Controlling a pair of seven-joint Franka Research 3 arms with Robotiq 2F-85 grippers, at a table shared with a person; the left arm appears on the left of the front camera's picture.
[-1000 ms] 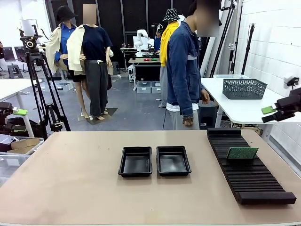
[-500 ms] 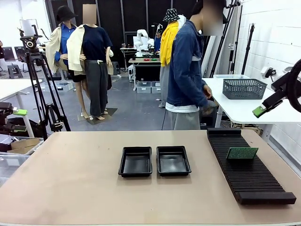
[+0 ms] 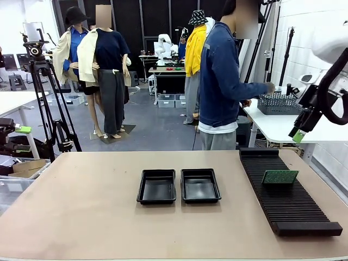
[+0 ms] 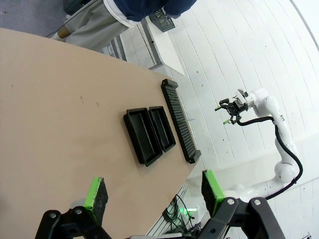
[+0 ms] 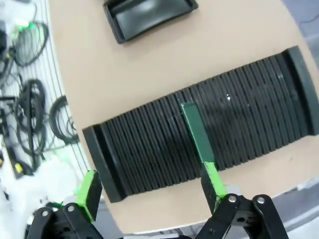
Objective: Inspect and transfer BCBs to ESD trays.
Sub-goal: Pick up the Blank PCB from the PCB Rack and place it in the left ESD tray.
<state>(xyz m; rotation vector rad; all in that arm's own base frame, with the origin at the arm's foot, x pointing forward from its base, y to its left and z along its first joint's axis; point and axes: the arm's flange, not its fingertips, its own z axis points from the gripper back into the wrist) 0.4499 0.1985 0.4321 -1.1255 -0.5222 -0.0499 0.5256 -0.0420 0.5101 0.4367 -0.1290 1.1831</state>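
White brick wall (image 3: 304,22), grey floor (image 3: 157,128)

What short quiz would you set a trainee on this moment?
1. True or false: both trays are empty.
2. Where does the board stand? A rack; B left tray; C basket.
3. Is the right gripper open or shut, and does it hold anything?
Key: 1 true. 2 A. 3 open, holding nothing.
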